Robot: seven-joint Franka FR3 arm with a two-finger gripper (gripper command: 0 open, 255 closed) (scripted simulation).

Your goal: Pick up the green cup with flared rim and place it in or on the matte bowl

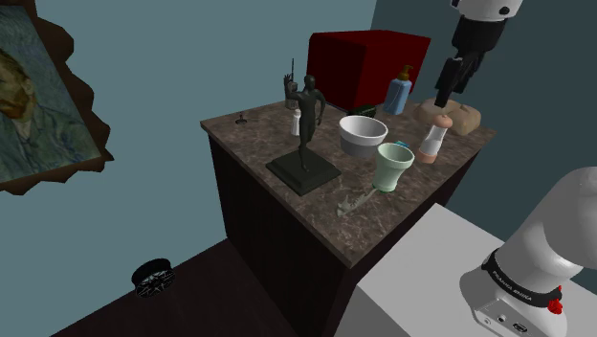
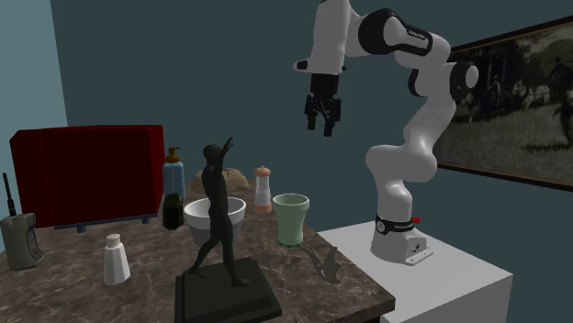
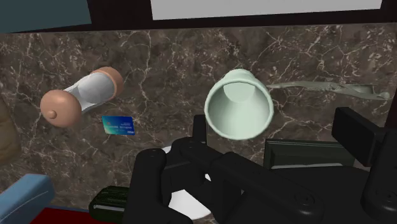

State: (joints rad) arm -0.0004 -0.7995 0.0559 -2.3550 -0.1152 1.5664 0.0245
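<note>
High over the dark marbled counter (image 1: 402,213), my black gripper (image 2: 323,125) hangs empty (can't tell how wide it's open). That pale green flared-rim cup (image 1: 393,168) stands beside the white matte bowl (image 1: 363,134); a sloppy descent could clip either and tip it.

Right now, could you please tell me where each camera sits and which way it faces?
Shoulder view: beside the stand, looking down over the dark veined counter; the arm's base and the gripper show.
Second exterior view: past the statue, near counter height, facing the whole arm on its stand.
Wrist view: on the hand, looking down on the green cup; black gripper parts show.
Shoulder and second exterior views share cup, white bowl and statue.
</note>
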